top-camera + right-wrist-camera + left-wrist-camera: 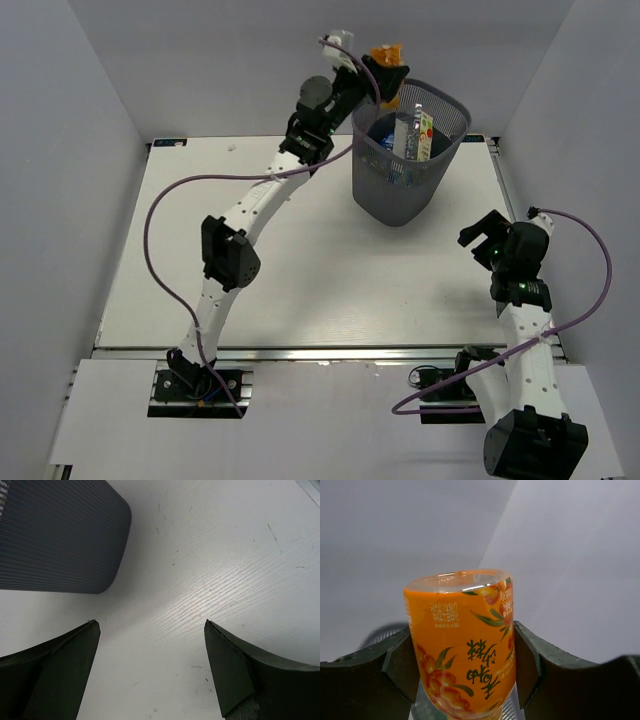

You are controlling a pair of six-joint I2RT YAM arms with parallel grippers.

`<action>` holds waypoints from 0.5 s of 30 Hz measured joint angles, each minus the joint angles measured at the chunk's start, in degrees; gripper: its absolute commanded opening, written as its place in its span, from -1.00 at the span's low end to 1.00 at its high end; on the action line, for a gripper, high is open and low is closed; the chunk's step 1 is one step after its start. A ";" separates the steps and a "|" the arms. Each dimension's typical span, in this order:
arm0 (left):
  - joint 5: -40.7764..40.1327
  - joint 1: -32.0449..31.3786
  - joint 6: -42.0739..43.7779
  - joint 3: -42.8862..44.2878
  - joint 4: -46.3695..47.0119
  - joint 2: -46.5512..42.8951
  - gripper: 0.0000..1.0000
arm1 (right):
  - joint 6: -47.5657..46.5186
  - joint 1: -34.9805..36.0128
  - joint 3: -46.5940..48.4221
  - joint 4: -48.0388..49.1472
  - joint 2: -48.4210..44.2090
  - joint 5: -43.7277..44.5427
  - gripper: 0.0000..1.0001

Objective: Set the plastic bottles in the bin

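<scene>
My left gripper (386,72) is raised at the far-left rim of the bin (395,195) and is letting go of an orange plastic bottle (385,53). In the left wrist view the orange bottle (462,640) with a fruit label fills the space between the left gripper's (464,647) two pads, base tilted up towards the camera. The dark grey mesh bin holds a squarish clear bottle with a colourful label (423,135) and blue-labelled bottles (386,130). My right gripper (482,236) hovers open to the right of the bin; nothing lies between its fingers (60,670), and the bin wall (60,535) shows ahead.
The white table (300,270) carries only the bin at its far middle. Grey walls close in the left, right and back sides. Purple cables loop from both arms, and the left arm's cable (155,240) swings out over the table's left part.
</scene>
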 measured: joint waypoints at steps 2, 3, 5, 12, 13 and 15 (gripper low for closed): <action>-1.84 -0.50 -0.94 -1.62 0.79 2.51 0.96 | -0.09 0.48 0.00 0.02 -0.13 -0.07 0.79; -2.60 -0.61 -1.49 -3.06 0.85 3.32 0.96 | -0.15 0.70 0.00 0.04 -0.15 -0.09 0.79; -3.91 -0.72 -2.49 -3.61 0.63 5.86 0.96 | -0.31 0.96 0.00 0.26 -0.15 -0.17 0.79; -5.51 -0.72 -1.81 -2.23 -0.35 7.67 0.96 | -1.18 1.11 0.00 0.96 0.24 -0.66 0.79; -5.68 -0.72 -1.40 -2.05 -0.31 7.17 0.96 | -1.25 1.11 0.00 0.98 0.48 -0.94 0.79; -5.97 -0.70 -0.68 -2.05 -0.46 5.40 0.96 | -1.36 1.11 0.00 1.14 0.90 -1.60 0.79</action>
